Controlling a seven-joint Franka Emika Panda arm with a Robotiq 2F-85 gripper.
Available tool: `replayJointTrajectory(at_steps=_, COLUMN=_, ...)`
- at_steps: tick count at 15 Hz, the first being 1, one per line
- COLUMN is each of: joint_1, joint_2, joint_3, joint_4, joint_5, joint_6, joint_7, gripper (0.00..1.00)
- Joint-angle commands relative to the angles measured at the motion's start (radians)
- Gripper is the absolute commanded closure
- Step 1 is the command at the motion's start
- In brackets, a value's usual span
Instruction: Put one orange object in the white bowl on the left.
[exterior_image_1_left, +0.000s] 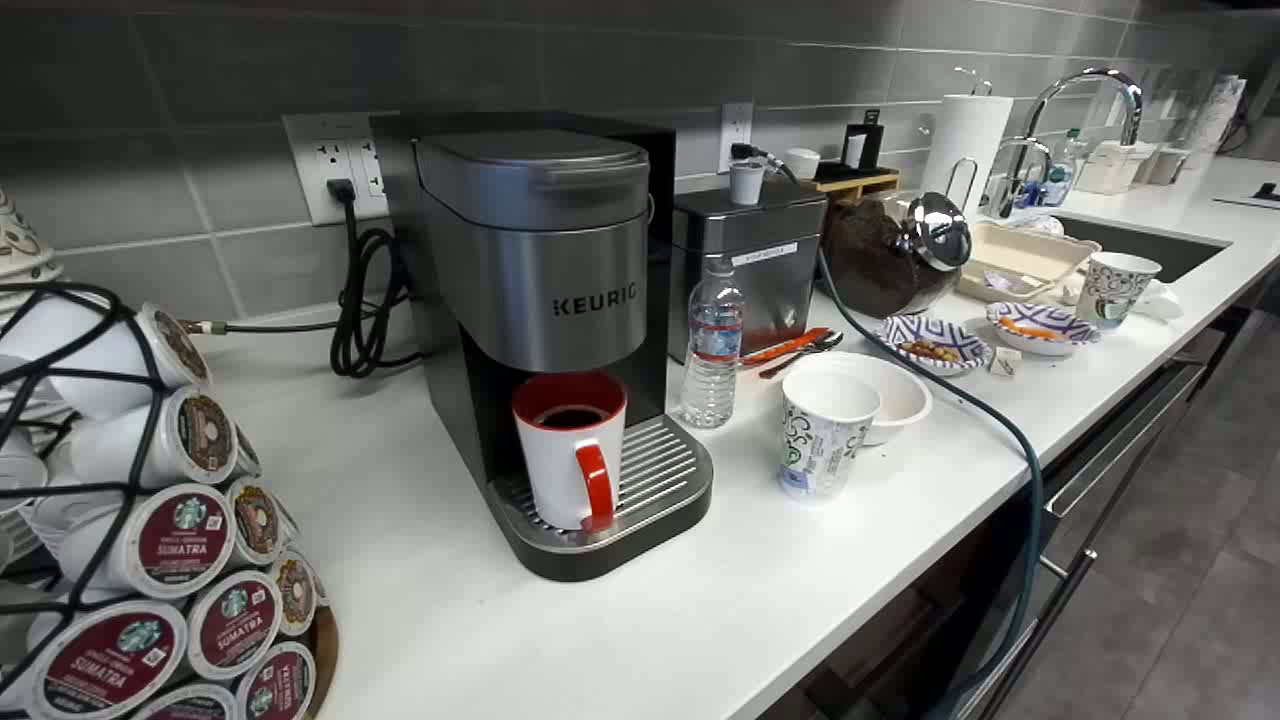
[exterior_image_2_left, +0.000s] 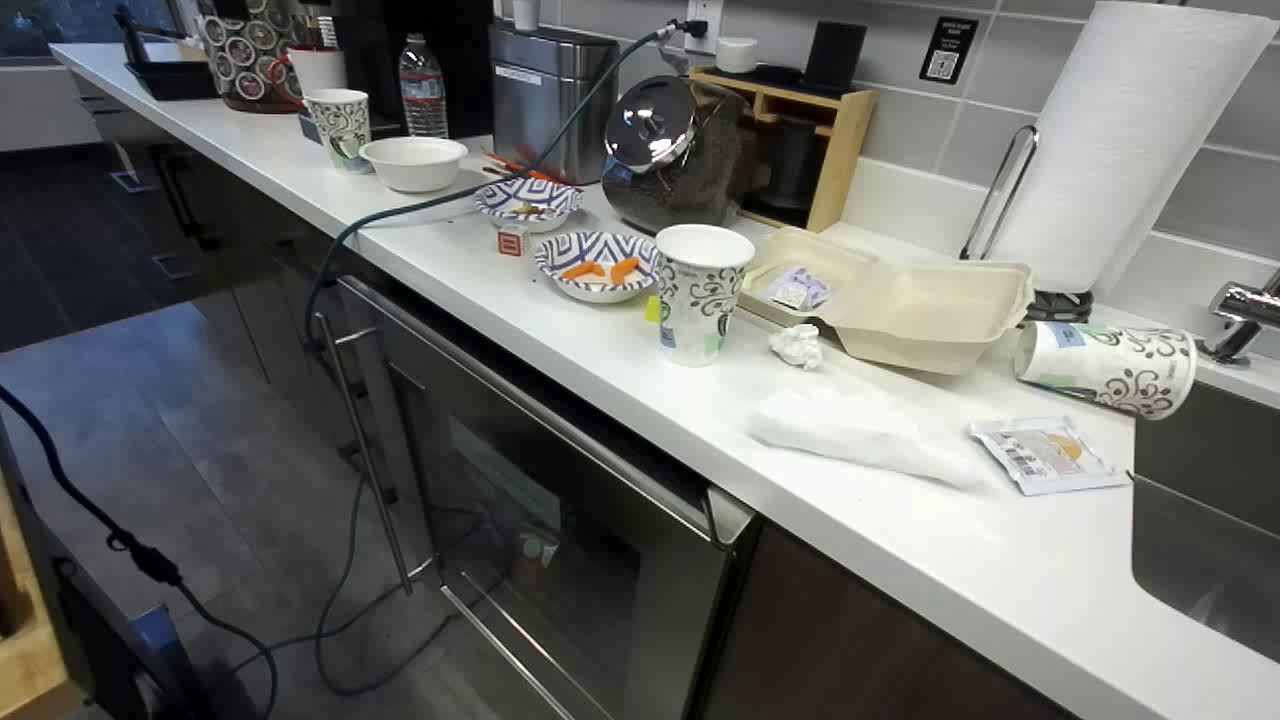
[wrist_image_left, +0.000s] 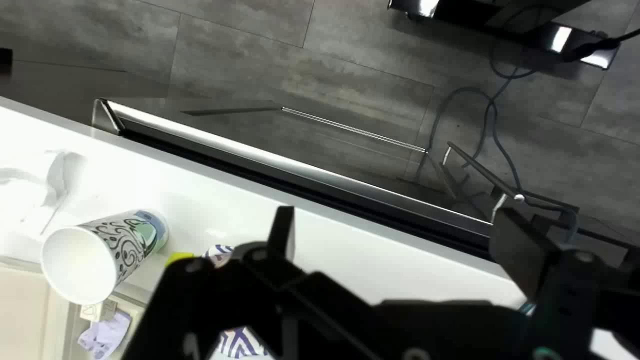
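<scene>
Claw (wrist_image_left: 392, 232) spread wide, fingers well apart, no object in its grasp, and it hangs by the near edge of the counter (wrist_image_left: 360, 260)! Carrots (exterior_image_2_left: 623, 269) lie in the patterned dish (exterior_image_2_left: 598, 246), just left of the right cup (exterior_image_2_left: 702, 290); the target, the white bowl (exterior_image_2_left: 412, 178), sits farther left, with the left cup (exterior_image_1_left: 825, 450) just beside it. No orange shows in the bowl from these angles, so I call this the approach, the pick not yet done. What's wanted now? Probably a shift off the near edge and over the dish, whose rim, as I judge it, only peeks past the claw in the wrist view. Then down onto one carrot, minding that right cup, and a gentle squeeze, since these look small and may well roll or slip. Just one, mind! After that, lift high: the cable (exterior_image_1_left: 1035, 500) runs between dish and bowl, and a low carry leftward could snag it.
</scene>
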Motion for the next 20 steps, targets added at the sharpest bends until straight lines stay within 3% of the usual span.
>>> replayJointTrajectory(at_steps=1, joint_1=0.007, joint_2=0.0, joint_3=-0.005, joint_4=0.002, joint_5=-0.002, joint_6=-0.003, joint_7=0.002, gripper=0.0)
replayJointTrajectory(at_steps=5, joint_1=0.007, joint_2=0.0, joint_3=-0.005, joint_4=0.002, joint_5=-0.002, joint_6=-0.003, joint_7=0.002, gripper=0.0)
replayJointTrajectory(at_steps=7, joint_1=0.032, joint_2=0.029, joint_3=-0.039, joint_4=0.016, joint_5=0.016, joint_6=0.115, joint_7=-0.087, gripper=0.0)
replayJointTrajectory(at_steps=11, joint_1=0.064, joint_2=0.16, joint_3=-0.125, joint_4=0.136, joint_5=0.056, joint_6=0.224, joint_7=-0.395, gripper=0.0)
replayJointTrajectory(at_steps=13, joint_1=0.121, joint_2=0.22, joint_3=-0.206, joint_4=0.198, joint_5=0.091, joint_6=0.244, joint_7=-0.544, gripper=0.0)
replayJointTrajectory(at_steps=17, joint_1=0.19, joint_2=0.387, joint_3=-0.303, joint_4=0.344, joint_5=0.299, joint_6=0.206, joint_7=-0.852, gripper=0.0)
replayJointTrajectory(at_steps=18, joint_1=0.116, joint_2=0.431, joint_3=-0.242, joint_4=0.371, joint_5=0.387, joint_6=0.198, joint_7=-0.915, gripper=0.0)
replayJointTrajectory(at_steps=19, joint_1=0.093, joint_2=0.467, joint_3=-0.228, joint_4=0.403, joint_5=0.435, joint_6=0.171, joint_7=-0.912, gripper=0.0)
replayJointTrajectory(at_steps=20, joint_1=0.063, joint_2=0.376, joint_3=-0.184, joint_4=0.316, joint_5=0.35, joint_6=0.232, joint_7=-0.85, gripper=0.0)
